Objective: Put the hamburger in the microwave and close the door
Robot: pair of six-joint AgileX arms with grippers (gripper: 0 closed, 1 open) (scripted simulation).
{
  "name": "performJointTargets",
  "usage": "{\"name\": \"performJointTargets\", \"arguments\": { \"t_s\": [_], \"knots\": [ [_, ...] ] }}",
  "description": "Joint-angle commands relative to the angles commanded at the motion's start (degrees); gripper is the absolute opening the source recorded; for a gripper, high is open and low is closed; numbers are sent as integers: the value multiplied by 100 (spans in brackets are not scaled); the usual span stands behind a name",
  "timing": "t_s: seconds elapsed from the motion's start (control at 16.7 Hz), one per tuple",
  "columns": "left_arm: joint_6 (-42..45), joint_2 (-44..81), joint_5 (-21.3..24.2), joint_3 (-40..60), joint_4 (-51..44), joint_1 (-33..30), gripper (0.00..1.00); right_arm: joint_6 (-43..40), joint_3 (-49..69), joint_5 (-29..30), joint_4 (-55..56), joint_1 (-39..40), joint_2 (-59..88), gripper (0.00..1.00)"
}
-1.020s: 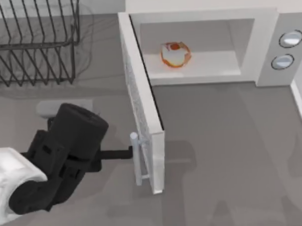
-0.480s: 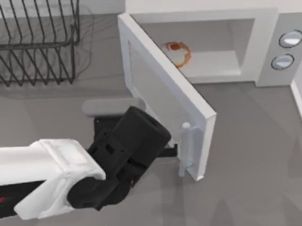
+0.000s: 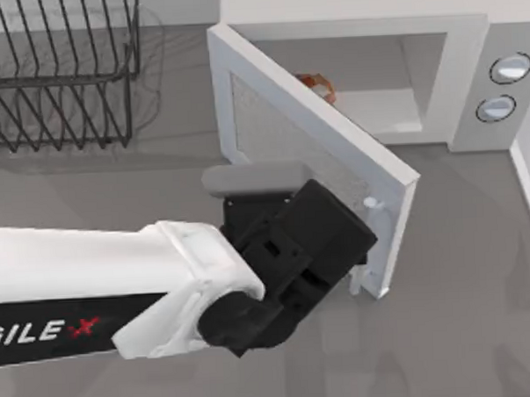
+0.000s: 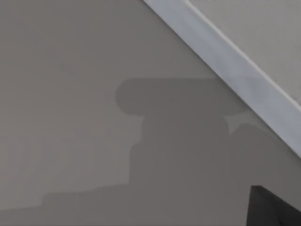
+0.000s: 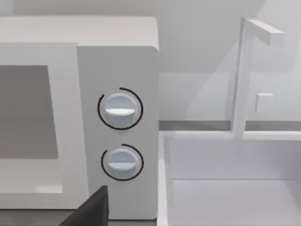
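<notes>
Left tool (image 3: pixel 360 263) at half-shut door (image 3: pixel 316 152) handle, grip state unclear, hamburger (image 3: pixel 318 84) inside microwave (image 3: pixel 471 75) beyond

The microwave (image 3: pixel 471 75) is standing at the back right of the table (image 3: pixel 464 330), with the dish rack (image 3: pixel 57 76) sitting to its left. The hamburger (image 3: pixel 320 84) is lying inside the cavity, behind the door (image 3: pixel 307 153), which is angling out front-rightward. The left arm (image 3: pixel 120 293) is reaching across from the left, just before the door.
</notes>
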Motion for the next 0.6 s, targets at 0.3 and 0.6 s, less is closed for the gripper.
{"name": "performJointTargets", "arguments": {
  "t_s": [0.3,0.6],
  "knots": [
    [-471,819,-240,987,-458,-472,0,0,0,0,0,0,0,100],
    [-522,894,-253,1096,-502,-502,0,0,0,0,0,0,0,100]
  ]
}}
